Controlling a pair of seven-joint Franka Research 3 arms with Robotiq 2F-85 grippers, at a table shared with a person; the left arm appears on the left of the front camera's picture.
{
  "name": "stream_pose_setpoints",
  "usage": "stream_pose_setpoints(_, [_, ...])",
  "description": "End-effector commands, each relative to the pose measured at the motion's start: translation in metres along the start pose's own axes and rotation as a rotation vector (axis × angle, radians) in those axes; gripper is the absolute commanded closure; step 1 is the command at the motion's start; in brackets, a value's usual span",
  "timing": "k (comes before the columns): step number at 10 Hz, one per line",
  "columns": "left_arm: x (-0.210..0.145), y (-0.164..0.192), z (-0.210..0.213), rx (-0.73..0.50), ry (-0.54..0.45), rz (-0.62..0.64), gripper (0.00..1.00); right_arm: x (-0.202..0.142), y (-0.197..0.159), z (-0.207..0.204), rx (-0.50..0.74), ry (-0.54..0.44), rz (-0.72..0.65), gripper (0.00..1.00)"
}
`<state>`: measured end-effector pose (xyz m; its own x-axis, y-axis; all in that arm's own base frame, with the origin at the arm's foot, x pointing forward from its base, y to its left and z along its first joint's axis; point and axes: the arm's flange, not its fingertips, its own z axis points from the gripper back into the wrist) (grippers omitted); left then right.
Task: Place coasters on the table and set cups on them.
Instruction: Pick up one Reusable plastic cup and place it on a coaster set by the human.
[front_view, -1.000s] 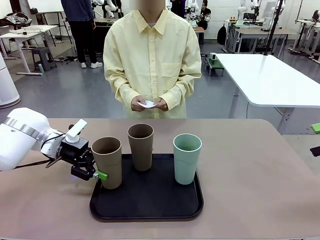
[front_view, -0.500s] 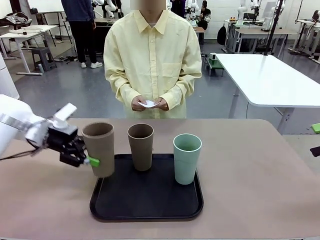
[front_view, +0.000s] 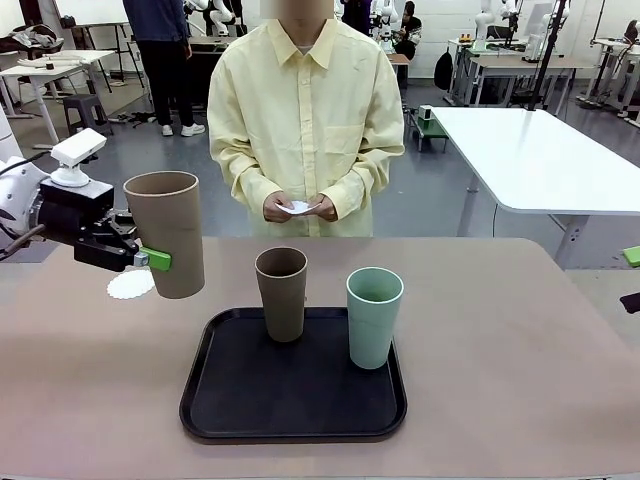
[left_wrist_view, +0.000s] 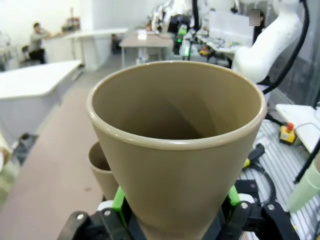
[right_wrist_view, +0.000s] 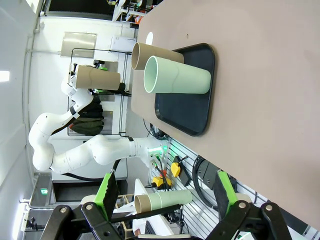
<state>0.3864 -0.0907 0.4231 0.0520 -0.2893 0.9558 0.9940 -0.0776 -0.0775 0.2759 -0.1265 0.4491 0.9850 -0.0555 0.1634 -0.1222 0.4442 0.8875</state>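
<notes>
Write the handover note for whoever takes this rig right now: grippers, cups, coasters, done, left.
Left gripper shut on the tan cup, raised near the one coaster on the table.
Right gripper open, empty.
Brown cup and mint cup stand on the black tray.
The person's hands hold something white, likely more coasters.
Done: one coaster laid.
Left: all three cups onto coasters.
</notes>
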Motion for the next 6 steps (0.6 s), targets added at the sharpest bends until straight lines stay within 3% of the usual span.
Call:
stream_pose_setpoints(1, [-0.010,0.004,-0.003,-0.004,0.001,0.000,1.00,0.002,0.000,0.000,0.019,-0.005,0.011,0.00])
stream_pose_setpoints(2, [0.000,0.000,0.000,0.000,0.000,0.000,0.16,0.002,0.000,0.000,0.019,-0.005,0.011,0.00])
stream_pose_setpoints(3, [-0.020,0.017,0.013,-0.049,0.035,-0.050,0.16,0.002,0.000,0.000,0.019,-0.005,0.011,0.00])
stream_pose_setpoints(4, [-0.036,0.040,0.038,-0.018,0.058,-0.079,0.16,0.002,0.000,0.000,0.019,-0.005,0.011,0.00])
stream_pose_setpoints(6, [-0.058,0.067,0.092,0.010,0.032,-0.089,0.16,0.002,0.000,0.000,0.019,-0.005,0.011,0.00])
